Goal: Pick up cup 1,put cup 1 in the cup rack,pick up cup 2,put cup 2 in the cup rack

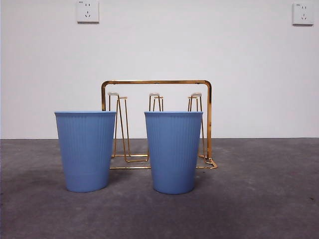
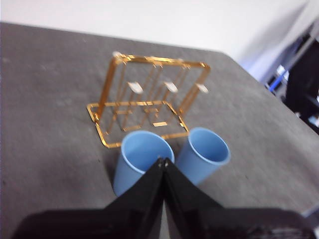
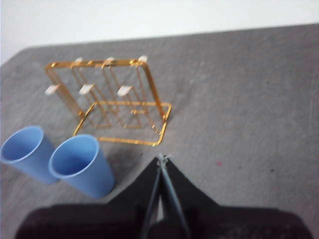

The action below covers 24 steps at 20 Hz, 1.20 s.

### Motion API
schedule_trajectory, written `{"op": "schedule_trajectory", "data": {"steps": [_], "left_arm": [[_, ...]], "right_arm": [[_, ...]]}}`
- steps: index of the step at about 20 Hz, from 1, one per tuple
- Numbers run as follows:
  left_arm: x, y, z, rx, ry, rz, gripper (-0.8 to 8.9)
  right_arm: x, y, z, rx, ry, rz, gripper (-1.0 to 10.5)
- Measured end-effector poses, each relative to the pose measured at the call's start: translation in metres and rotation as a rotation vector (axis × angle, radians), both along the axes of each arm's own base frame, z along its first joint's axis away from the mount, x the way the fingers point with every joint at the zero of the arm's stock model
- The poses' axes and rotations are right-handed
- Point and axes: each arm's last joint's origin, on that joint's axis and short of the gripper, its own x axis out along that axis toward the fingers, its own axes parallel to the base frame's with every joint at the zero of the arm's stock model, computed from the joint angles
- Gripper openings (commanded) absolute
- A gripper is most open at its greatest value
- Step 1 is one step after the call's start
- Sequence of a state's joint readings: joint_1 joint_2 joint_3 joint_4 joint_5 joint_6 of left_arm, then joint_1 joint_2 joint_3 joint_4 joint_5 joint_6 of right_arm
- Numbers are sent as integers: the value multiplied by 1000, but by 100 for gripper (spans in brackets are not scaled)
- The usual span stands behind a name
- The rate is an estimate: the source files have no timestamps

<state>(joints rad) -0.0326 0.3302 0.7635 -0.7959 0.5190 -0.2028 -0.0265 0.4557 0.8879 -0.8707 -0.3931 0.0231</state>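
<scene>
The cup rack (image 1: 208, 119) is thin gold-coloured metal wire with a glossy shine, its prongs capped with pale tips. Both blue cups, one (image 1: 85, 149) and the other (image 1: 173, 152), look like matt plastic with fine vertical ribbing. The worktop (image 1: 264, 199) is dark grey, matt and slightly mottled.

The front view sits low, about level with the counter (image 1: 269, 199), close to two blue cups (image 1: 85, 149) and looking straight across at the cup rack (image 1: 157, 124) and the white wall (image 1: 249, 74) behind. The left wrist view looks down from above, from the near left side, over its own closed fingers (image 2: 172, 181). The right wrist view looks down from above on the near right, a little farther off. All three views share both cups and the rack.
</scene>
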Motion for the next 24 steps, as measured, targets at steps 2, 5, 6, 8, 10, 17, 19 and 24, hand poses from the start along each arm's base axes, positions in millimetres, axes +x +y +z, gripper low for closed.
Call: {"op": "schedule_trajectory", "data": {"steps": [2, 5, 6, 8, 10, 17, 19, 24], "left_arm": [[-1, -1, 7, 10, 30, -27, -6], [-2, -1, 16, 30, 66, -50, -6], [-3, -1, 18, 38, 75, -54, -6], [-3, -1, 22, 54, 93, -61, -6], [-2, -1, 25, 63, 96, -66, -6], [2, -3, 33, 40, 104, -131, 464], [5, -4, 33, 20, 115, -169, 658], [15, -9, 35, -48, 132, -303, 657]], "right_arm": [[3, 1, 8, 8, 48, 41, -10], [6, 2, 17, 18, 131, 106, -10], [7, 3, 19, 15, 157, 117, -10], [9, 3, 22, -4, 206, 135, -10], [11, 3, 23, -21, 240, 149, -10], [19, 3, 26, -16, 259, 201, 252], [21, 4, 26, 5, 264, 227, 553], [37, 8, 24, 81, 305, 319, 595]]}}
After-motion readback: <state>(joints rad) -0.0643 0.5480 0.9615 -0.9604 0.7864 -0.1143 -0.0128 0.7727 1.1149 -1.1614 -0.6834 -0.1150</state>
